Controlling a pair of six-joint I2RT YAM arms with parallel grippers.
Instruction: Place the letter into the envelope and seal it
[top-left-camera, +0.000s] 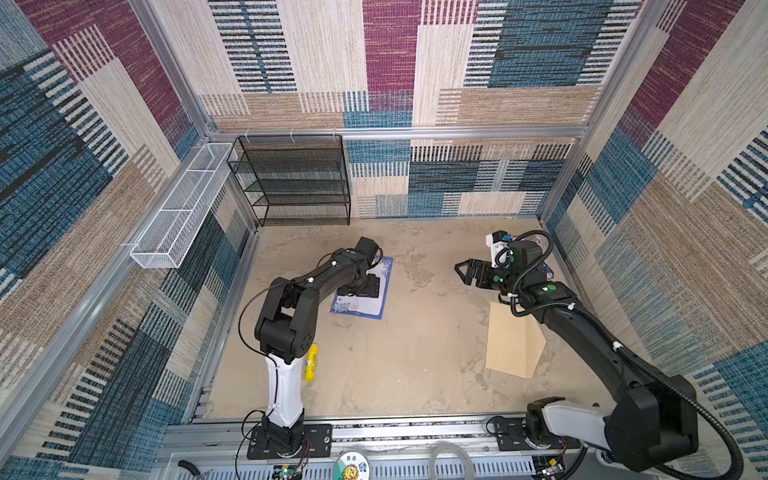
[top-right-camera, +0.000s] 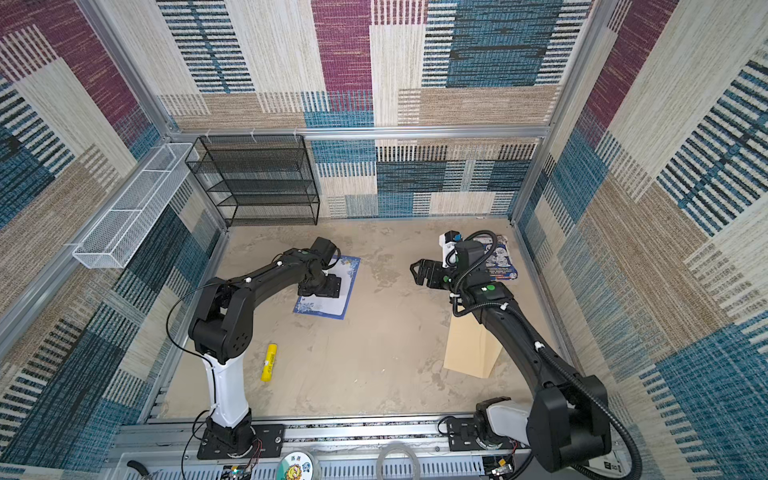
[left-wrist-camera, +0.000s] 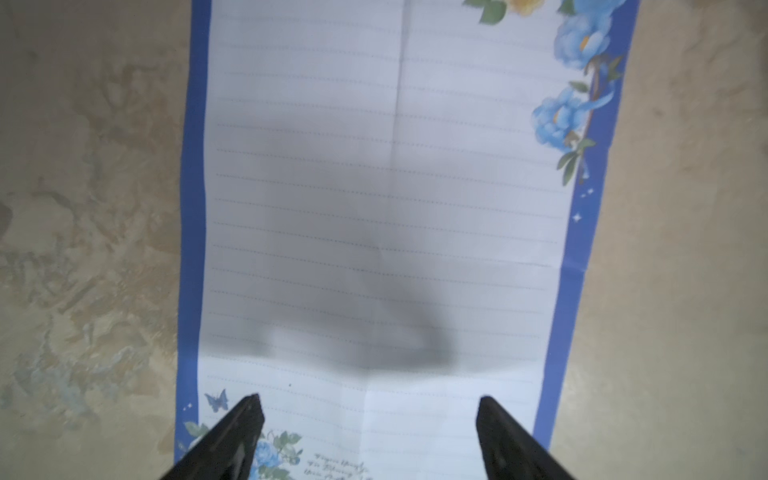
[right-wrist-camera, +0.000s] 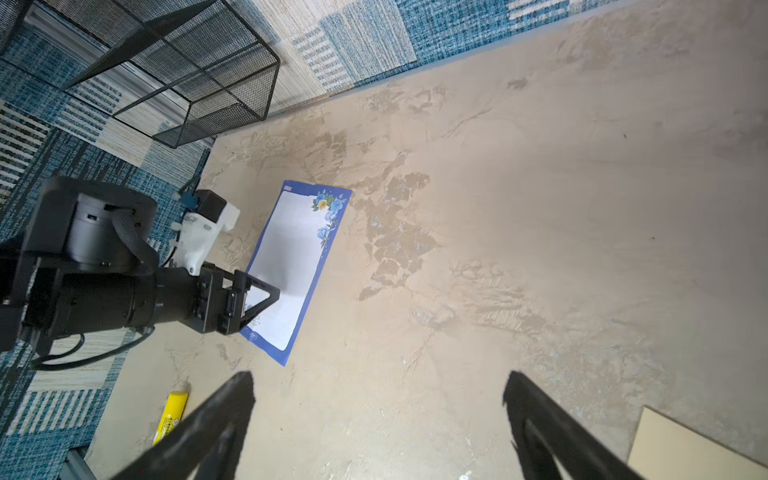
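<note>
The left fingers (left-wrist-camera: 232, 440) stood spread, gripping nothing, over the letter (left-wrist-camera: 374, 166), which lay flat (lined side up) on the bench (top-left-camera: 415, 353). The right fingers (right-wrist-camera: 208, 424) hung released above bare bench. The tan envelope (top-left-camera: 511, 345) lay under that arm, well apart from the letter.

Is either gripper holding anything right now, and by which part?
Nothing held: left gripper open over the letter, right gripper open and empty.

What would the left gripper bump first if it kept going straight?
Probably the letter: the left gripper points right at it, jaws open and empty. It is close, just below the fingers.
</note>
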